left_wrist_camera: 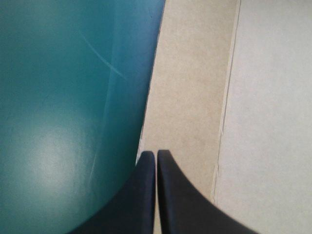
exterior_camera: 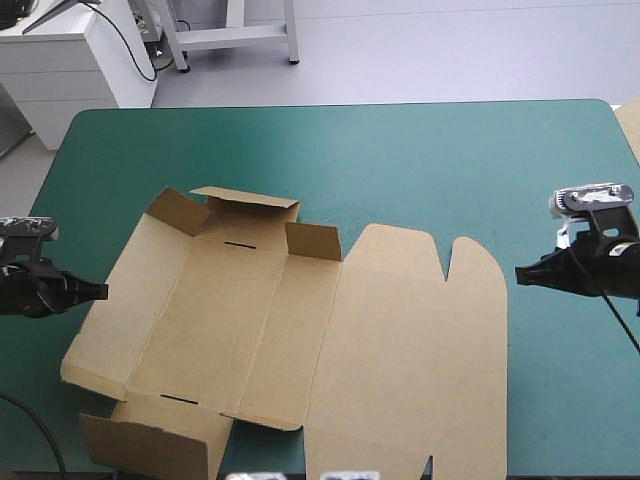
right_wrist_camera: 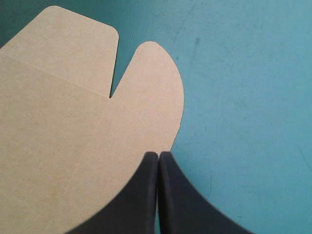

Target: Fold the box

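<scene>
**Both claws pinched closed at either side of a brown sheet lying open**

The left claw (left_wrist_camera: 156, 154) is closed, its two black fingers (left_wrist_camera: 187, 204) smooth, matte and curved like fins, meeting in a point with only a hairline between them. That point sits right at the left edge of the box (left_wrist_camera: 190, 87). Whether it touches the board cannot be told. Ahead of it the board has a fine, grainy paper surface. A thin straight line divides a narrow strip from a wider, paler panel, and whether this is a crease or a cut is unclear. Beside it the teal-green cover of the counter (left_wrist_camera: 58, 97) is glossy, with a soft glare and a faint scratch.

The right claw (right_wrist_camera: 158, 155) is closed to the same pointed arch, at the rim of a rounded lobe of board. A sharp V-shaped notch separates this lobe from a second one with rounded corners.

From above, the left claw (exterior_camera: 102, 291) and right claw (exterior_camera: 520, 273) flank the box (exterior_camera: 250, 320), which lies mid-counter, mostly flat. The broad lid (exterior_camera: 410, 350) lies flat on the right. Short flaps (exterior_camera: 245, 205) stand tilted up at the far end, and two dark slits (exterior_camera: 240, 243) cut the base panel. The near edge of the sheet is cut off below. A beige sliver (exterior_camera: 632, 125) shows at the right edge of the counter (exterior_camera: 400, 160), too little of it in view to identify.
</scene>
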Robot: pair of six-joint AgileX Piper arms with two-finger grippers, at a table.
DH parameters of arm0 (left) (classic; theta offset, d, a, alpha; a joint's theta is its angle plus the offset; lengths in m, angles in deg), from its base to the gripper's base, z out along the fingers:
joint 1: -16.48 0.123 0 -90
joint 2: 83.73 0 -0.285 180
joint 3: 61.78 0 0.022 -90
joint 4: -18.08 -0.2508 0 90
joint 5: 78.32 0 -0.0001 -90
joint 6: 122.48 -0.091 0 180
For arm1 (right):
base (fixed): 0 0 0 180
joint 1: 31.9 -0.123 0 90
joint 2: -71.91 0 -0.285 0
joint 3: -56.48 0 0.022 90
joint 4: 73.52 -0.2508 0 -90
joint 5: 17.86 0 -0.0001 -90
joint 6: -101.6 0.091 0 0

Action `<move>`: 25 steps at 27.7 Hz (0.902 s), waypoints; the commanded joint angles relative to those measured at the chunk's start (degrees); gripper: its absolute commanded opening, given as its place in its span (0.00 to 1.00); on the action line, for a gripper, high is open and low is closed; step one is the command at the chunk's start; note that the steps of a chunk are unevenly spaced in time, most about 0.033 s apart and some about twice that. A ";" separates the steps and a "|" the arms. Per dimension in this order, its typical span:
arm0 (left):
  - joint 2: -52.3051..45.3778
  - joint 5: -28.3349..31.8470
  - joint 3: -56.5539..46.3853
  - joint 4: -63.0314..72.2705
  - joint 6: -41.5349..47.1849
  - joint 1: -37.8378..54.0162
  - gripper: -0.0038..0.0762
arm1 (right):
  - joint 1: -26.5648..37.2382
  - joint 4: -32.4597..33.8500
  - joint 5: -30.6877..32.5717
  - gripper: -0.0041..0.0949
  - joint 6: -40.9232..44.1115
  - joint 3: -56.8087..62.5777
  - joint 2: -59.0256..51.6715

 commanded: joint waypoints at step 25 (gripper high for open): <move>5.49 -0.71 2.07 -3.47 -2.20 0.61 0.49 | 0.39 -1.07 -4.76 0.02 -1.47 -1.23 -0.30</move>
